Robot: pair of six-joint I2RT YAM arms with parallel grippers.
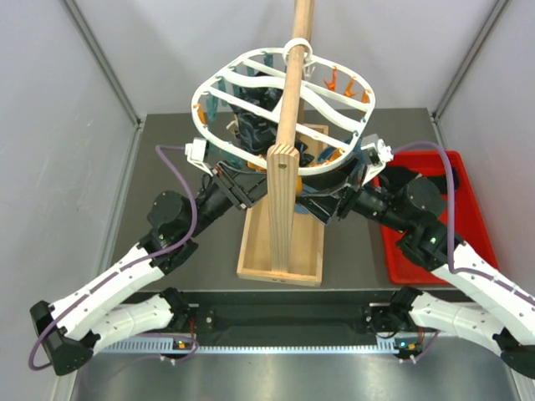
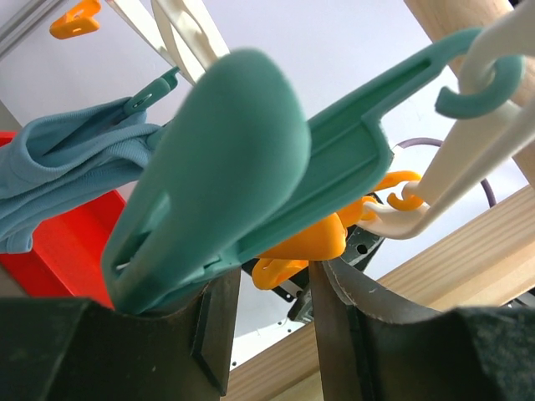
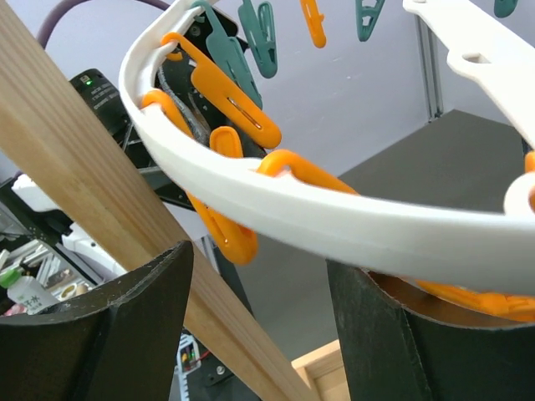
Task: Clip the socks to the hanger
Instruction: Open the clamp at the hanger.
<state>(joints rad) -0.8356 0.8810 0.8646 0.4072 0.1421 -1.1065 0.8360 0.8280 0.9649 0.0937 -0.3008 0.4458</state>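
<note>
Left pincer under the hanger's left rim, fingers parted and holding nothing, teal clothespin just above, hanger on wooden pole over the worktop's middle, right pincer spread wide, empty, white rim crossing above, red tray rightmost.

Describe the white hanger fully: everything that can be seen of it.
The hanger is a white plastic oval with wavy cross bars. It sits tilted, and a white loop at its top circles the wooden pole. Orange clothespins and teal clothespins dangle along its rim, and one teal pin holds a blue cloth. The rim runs across the gap between the spread fingers of the right gripper; whether they touch it cannot be told.
</note>
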